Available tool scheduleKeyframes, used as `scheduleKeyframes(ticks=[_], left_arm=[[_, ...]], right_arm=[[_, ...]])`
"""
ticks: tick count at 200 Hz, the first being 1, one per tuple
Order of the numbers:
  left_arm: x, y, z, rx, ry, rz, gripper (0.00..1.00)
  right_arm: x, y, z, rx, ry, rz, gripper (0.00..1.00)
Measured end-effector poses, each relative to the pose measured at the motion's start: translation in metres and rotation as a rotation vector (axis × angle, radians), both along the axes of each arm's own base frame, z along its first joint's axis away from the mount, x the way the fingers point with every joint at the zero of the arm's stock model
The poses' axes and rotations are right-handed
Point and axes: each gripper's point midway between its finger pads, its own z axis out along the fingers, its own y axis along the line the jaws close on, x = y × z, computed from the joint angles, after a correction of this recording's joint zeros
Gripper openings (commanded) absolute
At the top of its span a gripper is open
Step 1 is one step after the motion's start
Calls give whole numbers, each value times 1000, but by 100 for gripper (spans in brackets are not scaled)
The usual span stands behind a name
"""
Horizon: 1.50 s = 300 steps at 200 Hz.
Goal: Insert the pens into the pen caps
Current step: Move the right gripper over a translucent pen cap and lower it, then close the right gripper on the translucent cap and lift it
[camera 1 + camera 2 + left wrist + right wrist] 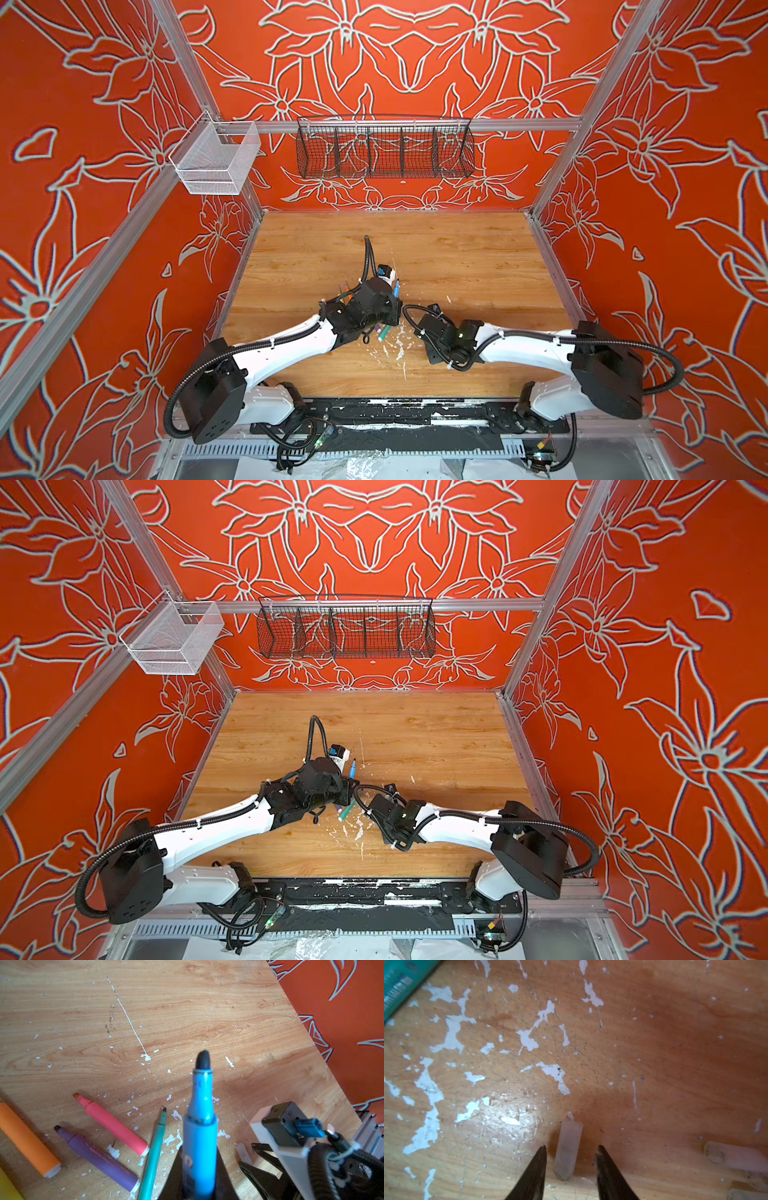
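My left gripper (199, 1178) is shut on the blue pen (200, 1126), whose dark tip points away from the wrist. The same blue pen (397, 287) shows in both top views near the table's middle. On the wood lie the orange pen (29, 1140), pink pen (112, 1124), purple pen (97, 1157) and thin green pen (154, 1153), all uncapped. My right gripper (572, 1151) stands open, its fingers either side of a clear pen cap (569, 1151) lying on the table, with a gap on each side. Two more pen caps (735, 1157) lie close by.
White chipped flecks (450, 1039) are scattered over the wooden table (457, 257). A yellow pen's edge (6, 1188) shows in the left wrist view. A black wire basket (384, 149) hangs on the back rail and a white mesh basket (216, 160) on the left side rail. The two wrists are close together.
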Motion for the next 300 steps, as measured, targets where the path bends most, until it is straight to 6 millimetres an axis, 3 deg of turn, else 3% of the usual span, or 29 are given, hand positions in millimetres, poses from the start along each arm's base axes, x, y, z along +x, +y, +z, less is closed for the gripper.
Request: scheduleKeyframes(ticks=[91, 159, 231, 258, 300], left_arm=[[0, 0, 0, -1, 1, -1, 0], [-1, -1, 0, -3, 2, -4, 0], [-13, -8, 1, -68, 4, -70, 0], [-23, -10, 8, -120, -19, -113, 0], [-30, -16, 26, -199, -71, -169, 0]], right_arm=[[6, 10, -4, 29, -9, -27, 30], [9, 15, -5, 68, -26, -45, 16], [2, 3, -1, 93, -40, -50, 12], [4, -2, 22, 136, -87, -59, 11], [18, -3, 101, 314, -271, -83, 10]])
